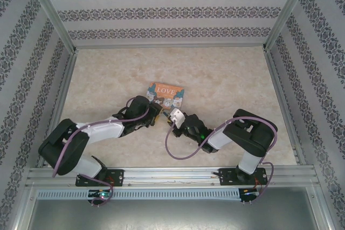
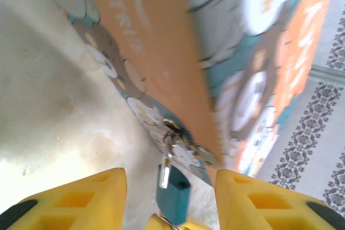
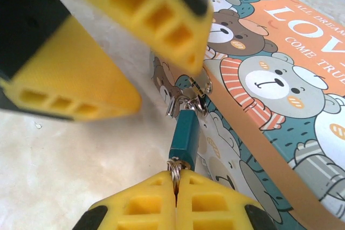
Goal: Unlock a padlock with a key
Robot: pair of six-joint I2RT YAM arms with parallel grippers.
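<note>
Where the padlock [image 3: 186, 132] hangs on the clasp [image 3: 195, 91] of the tin [image 3: 280, 57], your right fingers [image 3: 145, 200] pinch its key ring [image 3: 174, 166]; your left fingers [image 2: 81, 200] flank it, spread wide, empty.

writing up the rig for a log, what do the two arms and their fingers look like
The left arm and right arm have chunky black and white segments with a lilac cable looping alongside. The fingers are yellow plastic with rectangular cut-outs and black at the base.

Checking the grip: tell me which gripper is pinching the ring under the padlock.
The right gripper, shut on the ring below the blue padlock. The left gripper is open, holding nothing.
</note>
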